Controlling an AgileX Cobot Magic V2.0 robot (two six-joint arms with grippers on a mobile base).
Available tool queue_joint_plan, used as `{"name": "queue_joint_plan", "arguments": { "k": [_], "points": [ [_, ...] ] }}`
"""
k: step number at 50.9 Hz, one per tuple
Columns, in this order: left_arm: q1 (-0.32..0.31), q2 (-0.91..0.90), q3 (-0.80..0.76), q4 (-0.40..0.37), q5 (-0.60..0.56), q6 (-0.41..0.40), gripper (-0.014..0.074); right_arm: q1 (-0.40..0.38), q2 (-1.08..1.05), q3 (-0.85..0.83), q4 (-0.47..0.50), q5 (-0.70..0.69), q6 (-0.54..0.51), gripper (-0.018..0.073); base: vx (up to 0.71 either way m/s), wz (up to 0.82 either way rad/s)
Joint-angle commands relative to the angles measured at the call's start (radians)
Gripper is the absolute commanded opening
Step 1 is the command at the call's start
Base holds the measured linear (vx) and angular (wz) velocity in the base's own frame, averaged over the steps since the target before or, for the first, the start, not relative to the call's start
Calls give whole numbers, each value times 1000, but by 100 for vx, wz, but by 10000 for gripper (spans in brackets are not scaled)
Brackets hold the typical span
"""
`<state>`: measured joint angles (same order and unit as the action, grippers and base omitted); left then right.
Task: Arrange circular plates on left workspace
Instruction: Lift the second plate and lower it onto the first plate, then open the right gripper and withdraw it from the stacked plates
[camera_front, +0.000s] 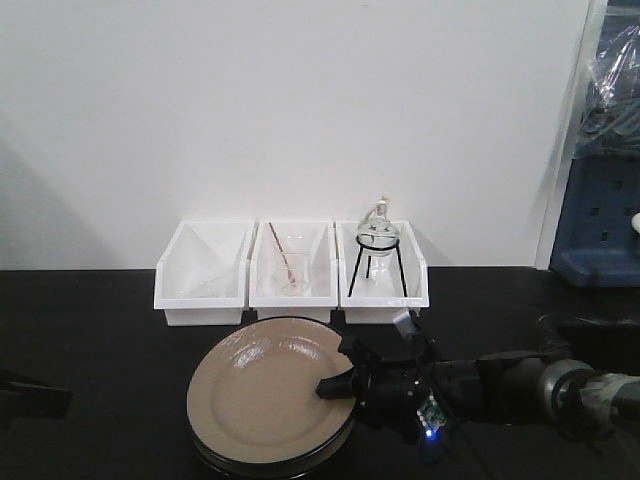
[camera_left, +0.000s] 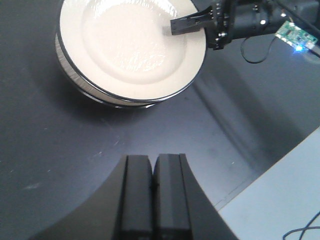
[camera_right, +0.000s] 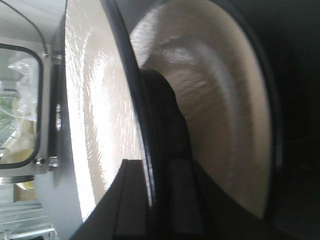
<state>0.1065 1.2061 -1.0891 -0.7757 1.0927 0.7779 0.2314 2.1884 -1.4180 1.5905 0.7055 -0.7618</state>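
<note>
Two circular plates lie stacked near the front of the black countertop (camera_front: 100, 330), the left workspace. The top plate (camera_front: 262, 392) is glossy tan with a dark rim. The lower plate (camera_front: 275, 466) shows only as a rim under it. My right gripper (camera_front: 335, 388) reaches in from the right and is shut on the top plate's right rim. In the right wrist view the top plate (camera_right: 95, 125) sits a little apart from the lower plate (camera_right: 225, 100), with its rim between the fingers of my right gripper (camera_right: 150, 167). My left gripper (camera_left: 152, 162) is shut and empty, hovering over bare countertop (camera_left: 75, 140) short of the stack (camera_left: 125, 45).
Three white bins (camera_front: 205, 285) stand along the back wall. The middle bin (camera_front: 292, 290) holds glassware with a red rod. A round flask on a black tripod (camera_front: 379, 245) is in the right bin. Blue equipment (camera_front: 600, 230) is at far right. The counter edge (camera_left: 280, 165) runs near my left gripper.
</note>
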Motion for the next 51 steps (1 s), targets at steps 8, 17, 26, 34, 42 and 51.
{"name": "queue_joint_plan", "arguments": {
  "k": [8,17,26,34,42,51],
  "points": [
    [-4,-28,-26,-46,-22,-15,-3,0,-58,-46,66,41,-135,83,0,0],
    [-4,-28,-26,-46,-19,-16,-3,0,-58,-46,65,38,-225,273,0,0],
    [-4,-28,-26,-46,-18,-32,-3,-3,-70,-46,61,-20,-545,504,0,0],
    [-4,-28,-26,-46,-20,-32,-3,-3,-106,-46,61,-107,-704,509,0,0],
    [-4,-28,-26,-46,-21,-32,-3,-3,-141,-46,43,-207,-776,509,0,0],
    [-4,-28,-26,-46,-29,-32,-3,-3,-189,-46,-46,-329,-796,509,0,0]
  ]
}}
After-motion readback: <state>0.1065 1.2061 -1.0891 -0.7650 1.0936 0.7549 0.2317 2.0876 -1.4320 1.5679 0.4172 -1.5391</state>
